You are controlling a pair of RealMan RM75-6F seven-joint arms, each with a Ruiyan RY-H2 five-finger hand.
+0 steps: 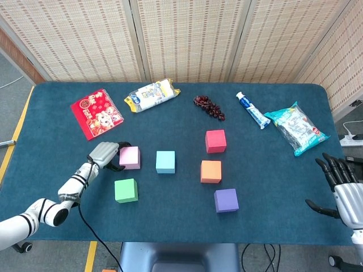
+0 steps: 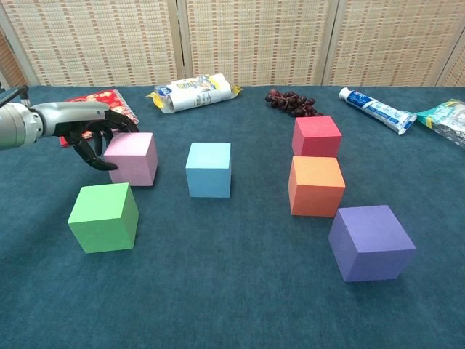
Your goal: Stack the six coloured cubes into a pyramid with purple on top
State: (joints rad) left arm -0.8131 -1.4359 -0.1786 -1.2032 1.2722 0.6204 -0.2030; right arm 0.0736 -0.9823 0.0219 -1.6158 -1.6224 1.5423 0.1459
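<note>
Backing teal table (image 1: 68, 204): woven screens (image 1: 187, 39)

Six cubes (image 1: 165, 161) mid-table (image 1: 272, 187); packets (image 1: 151, 94) along far edge.

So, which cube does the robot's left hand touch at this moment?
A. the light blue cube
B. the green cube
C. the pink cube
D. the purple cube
C: the left hand has its fingers against the side of the pink cube, while the green cube, light blue cube and purple cube stand apart from it, untouched.
</note>
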